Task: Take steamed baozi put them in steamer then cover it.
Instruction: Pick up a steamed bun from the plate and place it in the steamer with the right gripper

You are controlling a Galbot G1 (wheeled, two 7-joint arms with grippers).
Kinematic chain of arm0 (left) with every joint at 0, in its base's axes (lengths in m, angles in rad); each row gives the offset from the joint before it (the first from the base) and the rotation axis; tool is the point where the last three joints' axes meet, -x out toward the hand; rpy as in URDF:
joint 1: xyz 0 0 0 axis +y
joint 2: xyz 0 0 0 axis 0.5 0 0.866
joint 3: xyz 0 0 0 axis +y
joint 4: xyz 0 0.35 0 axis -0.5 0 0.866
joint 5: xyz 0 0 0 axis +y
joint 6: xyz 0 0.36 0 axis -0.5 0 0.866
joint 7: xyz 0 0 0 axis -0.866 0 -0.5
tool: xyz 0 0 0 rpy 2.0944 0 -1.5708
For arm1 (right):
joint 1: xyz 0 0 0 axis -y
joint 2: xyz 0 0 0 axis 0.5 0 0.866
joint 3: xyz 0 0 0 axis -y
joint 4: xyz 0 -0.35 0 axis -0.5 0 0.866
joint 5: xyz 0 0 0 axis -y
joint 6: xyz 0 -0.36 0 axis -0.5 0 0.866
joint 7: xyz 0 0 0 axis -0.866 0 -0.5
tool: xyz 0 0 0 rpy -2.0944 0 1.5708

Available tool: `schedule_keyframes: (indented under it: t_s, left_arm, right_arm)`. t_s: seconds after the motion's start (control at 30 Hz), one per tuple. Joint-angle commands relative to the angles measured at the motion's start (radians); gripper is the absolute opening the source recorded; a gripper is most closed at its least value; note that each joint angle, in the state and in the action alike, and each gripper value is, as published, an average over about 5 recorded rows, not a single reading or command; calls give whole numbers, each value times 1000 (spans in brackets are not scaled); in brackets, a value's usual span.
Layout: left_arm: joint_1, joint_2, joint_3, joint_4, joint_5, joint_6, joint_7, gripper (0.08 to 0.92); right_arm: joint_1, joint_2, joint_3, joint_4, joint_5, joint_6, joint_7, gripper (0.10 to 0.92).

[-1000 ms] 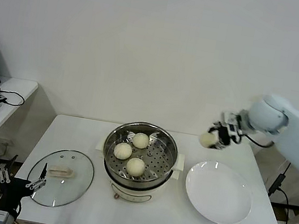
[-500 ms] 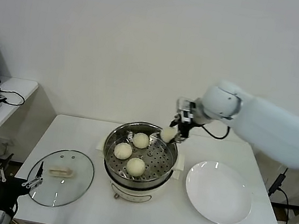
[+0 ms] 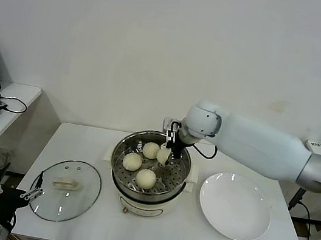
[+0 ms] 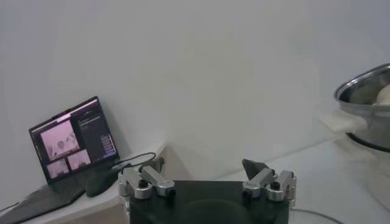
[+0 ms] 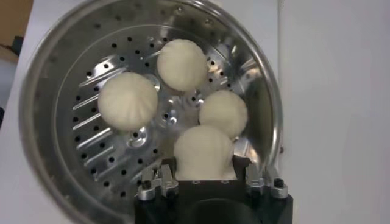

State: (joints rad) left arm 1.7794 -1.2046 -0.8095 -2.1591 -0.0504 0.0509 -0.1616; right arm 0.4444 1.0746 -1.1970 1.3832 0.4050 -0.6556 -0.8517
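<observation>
Since 0.5 s ago right gripper (image 5: 204,176) has dropped from steamer (image 3: 123,151) rim into the pot, clamped on baozi 4 (image 5: 203,151) beside 3 others — soft, light, easily dented, hold by flanks; left gripper (image 4: 207,182) parked, fingers apart.

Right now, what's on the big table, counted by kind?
Steamed baozi: 4 (three on the tray, one held in the right gripper)
Steamer: 1
Cover: 1
White plate: 1
Total: 7
</observation>
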Motion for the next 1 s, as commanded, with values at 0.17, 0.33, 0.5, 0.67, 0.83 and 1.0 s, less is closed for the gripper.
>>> schedule_keyframes:
  t_s: [0.17, 0.33, 0.5, 0.67, 0.83, 1.0]
  left_arm:
    - [-3, -2, 3, 4, 0, 0, 0, 823]
    - [-2, -4, 3, 4, 1, -2, -1, 823]
    - [0, -5, 3, 1, 2, -2, 0, 823]
    - [-1, -5, 3, -1, 3, -2, 2, 823]
    - [-8, -3, 7, 4, 2, -3, 6, 823]
    - [-17, -4, 12, 14, 1, -11, 5, 823]
  right_arm:
    - [-42, 25, -15, -21, -21, -43, 9, 585]
    - [-45, 10, -12, -5, -22, -46, 10, 585]
    - [-48, -14, 21, 19, -13, -51, 22, 614]
    - [-33, -81, 65, 92, 13, -61, 44, 732]
    - [-57, -170, 139, 197, 97, -69, 198, 814]
    - [-202, -294, 307, 326, 183, -18, 469, 822]
